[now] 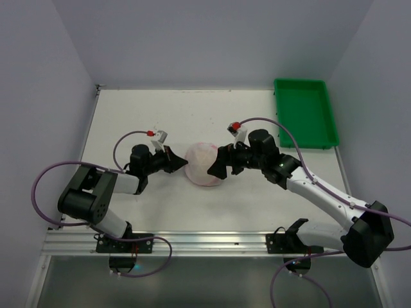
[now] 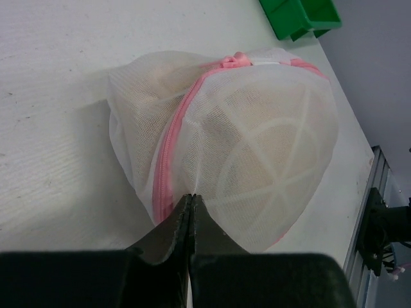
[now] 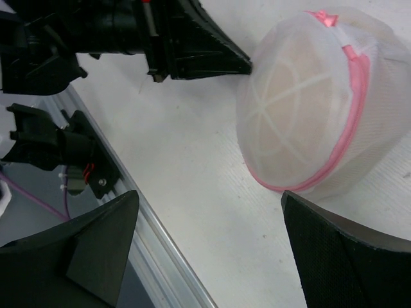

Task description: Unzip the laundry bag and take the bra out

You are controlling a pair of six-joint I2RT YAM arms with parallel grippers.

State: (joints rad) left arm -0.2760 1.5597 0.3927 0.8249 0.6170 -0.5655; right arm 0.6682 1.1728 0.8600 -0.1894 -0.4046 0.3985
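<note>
The laundry bag [image 1: 204, 164] is a round white mesh drum with a pink zip edge [image 2: 168, 151], lying mid-table. Its pink zip pull [image 2: 234, 61] sits at the top, far from both grippers. A beige-tan padded form, the bra [image 2: 263, 154], shows through the mesh. My left gripper [image 2: 191, 196] is shut, its tips pinching the mesh beside the zip at the bag's left side [image 1: 184, 162]. My right gripper [image 3: 210, 196] stands open just right of the bag [image 3: 302, 109], one fingertip [image 3: 289, 199] near the bag's pink rim, nothing between its fingers.
A green tray [image 1: 305, 112] stands at the back right of the table. The aluminium rail [image 3: 160, 256] runs along the table's near edge, well in front of my right gripper. White walls close in the left and right sides.
</note>
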